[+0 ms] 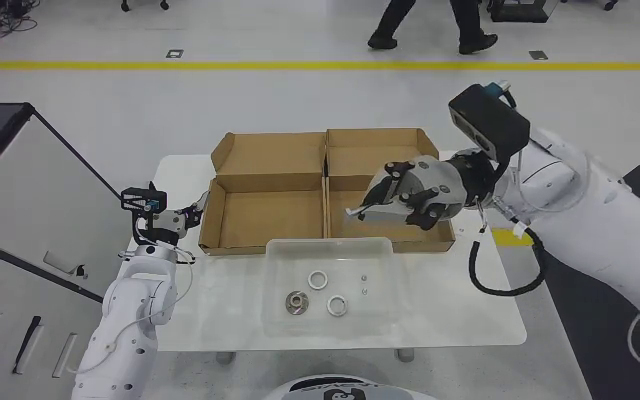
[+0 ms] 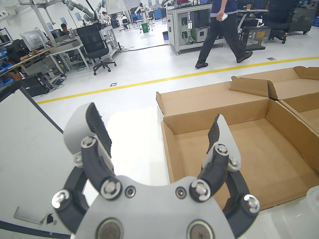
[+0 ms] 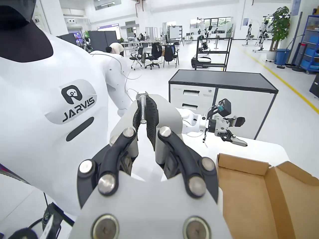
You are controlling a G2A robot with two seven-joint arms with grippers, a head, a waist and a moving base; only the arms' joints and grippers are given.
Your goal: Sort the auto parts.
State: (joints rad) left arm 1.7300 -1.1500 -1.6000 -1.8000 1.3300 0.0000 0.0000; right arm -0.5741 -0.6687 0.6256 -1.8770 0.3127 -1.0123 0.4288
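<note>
Several small parts lay in the clear bin at the near edge of the white table: two white rings, a metal bearing and a couple of tiny pieces too small to identify. Beyond the bin, the right gripper hung over the right cardboard box, its fingers drawn narrow around a threaded bolt whose end stuck out past the pads. The left gripper sat just beside the outer wall of the left cardboard box, fingers spread wide with nothing between them. Both boxes stood side by side, touching, flaps folded open. Farther off, a yellow line crossed the floor.
</note>
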